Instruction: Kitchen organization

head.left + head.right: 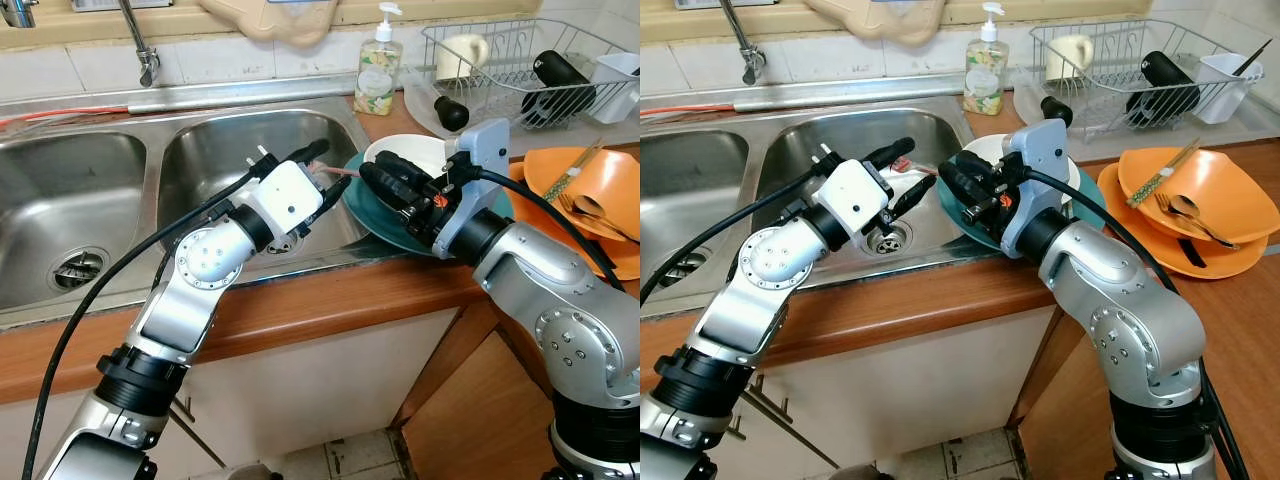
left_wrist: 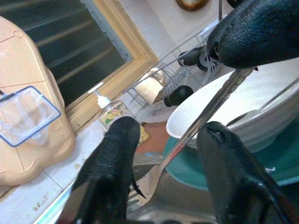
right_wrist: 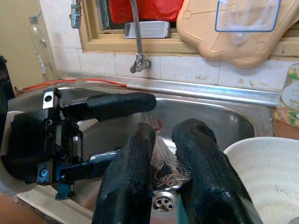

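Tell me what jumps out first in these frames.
Both grippers meet over the right basin of the stainless steel double sink: the right gripper pinches a silver metal fork that reaches between the open fingers of the left gripper. Just behind sits a white ceramic bowl on a round teal plate.
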`<state>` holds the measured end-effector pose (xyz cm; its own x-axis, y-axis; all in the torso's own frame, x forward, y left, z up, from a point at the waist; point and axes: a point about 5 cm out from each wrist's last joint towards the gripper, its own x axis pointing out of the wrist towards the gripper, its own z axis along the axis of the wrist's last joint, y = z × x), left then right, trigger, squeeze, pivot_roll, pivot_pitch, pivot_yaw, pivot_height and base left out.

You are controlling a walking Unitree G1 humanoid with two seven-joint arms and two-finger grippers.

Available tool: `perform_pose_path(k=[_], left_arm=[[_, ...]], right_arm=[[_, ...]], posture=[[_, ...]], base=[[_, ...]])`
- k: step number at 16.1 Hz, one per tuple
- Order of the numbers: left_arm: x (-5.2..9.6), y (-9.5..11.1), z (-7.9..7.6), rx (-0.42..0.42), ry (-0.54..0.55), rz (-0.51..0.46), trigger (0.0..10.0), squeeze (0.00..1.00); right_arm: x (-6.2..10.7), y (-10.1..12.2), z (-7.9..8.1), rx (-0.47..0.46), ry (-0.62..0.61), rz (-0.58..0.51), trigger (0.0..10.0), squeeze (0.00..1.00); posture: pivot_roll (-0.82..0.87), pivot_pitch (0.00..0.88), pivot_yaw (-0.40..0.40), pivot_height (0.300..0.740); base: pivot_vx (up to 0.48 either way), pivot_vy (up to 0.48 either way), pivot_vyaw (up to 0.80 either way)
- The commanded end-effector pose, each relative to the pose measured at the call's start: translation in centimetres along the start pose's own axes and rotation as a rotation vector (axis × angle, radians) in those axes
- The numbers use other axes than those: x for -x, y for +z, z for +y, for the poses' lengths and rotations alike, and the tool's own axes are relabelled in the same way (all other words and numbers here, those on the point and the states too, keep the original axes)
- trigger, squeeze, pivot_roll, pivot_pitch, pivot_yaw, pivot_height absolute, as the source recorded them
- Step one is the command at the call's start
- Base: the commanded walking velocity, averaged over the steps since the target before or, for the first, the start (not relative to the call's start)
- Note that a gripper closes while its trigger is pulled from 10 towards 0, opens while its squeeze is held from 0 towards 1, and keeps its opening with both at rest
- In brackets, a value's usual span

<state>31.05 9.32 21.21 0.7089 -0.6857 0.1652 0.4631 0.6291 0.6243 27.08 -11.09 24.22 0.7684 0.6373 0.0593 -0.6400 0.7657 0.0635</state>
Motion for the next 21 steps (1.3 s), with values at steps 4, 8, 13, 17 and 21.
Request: perform_pose_path(k=[4, 8, 13, 17, 21], left_arm=[[-0.4, -0.3, -0.2, -0.087, -0.025, 0.006, 0.0, 0.00], [-0.4, -0.6, -0.2, -0.144, -0.034, 0.020, 0.0, 0.00], [-0.5, -1.1, 0.4, -0.202, 0.004, 0.048, 0.0, 0.00], [-0.5, -1.1, 0.4, -0.216, 0.003, 0.043, 0.0, 0.00], [-0.1, -2.0, 1.0, -0.234, 0.020, 0.096, 0.0, 0.00]], right_arm=[[-0.4, 0.8, 1.2, 0.009, 0.038, -0.021, 0.0, 0.00], [-0.6, 0.7, 1.7, -0.001, 0.049, -0.024, 0.0, 0.00], [-0.7, 0.7, 1.9, -0.006, 0.057, -0.012, 0.0, 0.00], [-0.8, 0.4, 1.9, -0.006, 0.035, -0.003, 10.0, 0.00], [-1.0, 0.5, 2.0, -0.037, 0.034, -0.006, 10.0, 1.00]], posture=[[-0.04, 0.000, 0.021, 0.740], [-0.04, 0.000, 0.021, 0.740], [-0.04, 0.000, 0.018, 0.740], [-0.04, 0.000, 0.017, 0.740], [-0.04, 0.000, 0.024, 0.740]], base=[[0.000, 0.000, 0.00], [0.000, 0.000, 0.00], [0.000, 0.000, 0.00], [0.000, 0.000, 0.00], [0.000, 0.000, 0.00]])
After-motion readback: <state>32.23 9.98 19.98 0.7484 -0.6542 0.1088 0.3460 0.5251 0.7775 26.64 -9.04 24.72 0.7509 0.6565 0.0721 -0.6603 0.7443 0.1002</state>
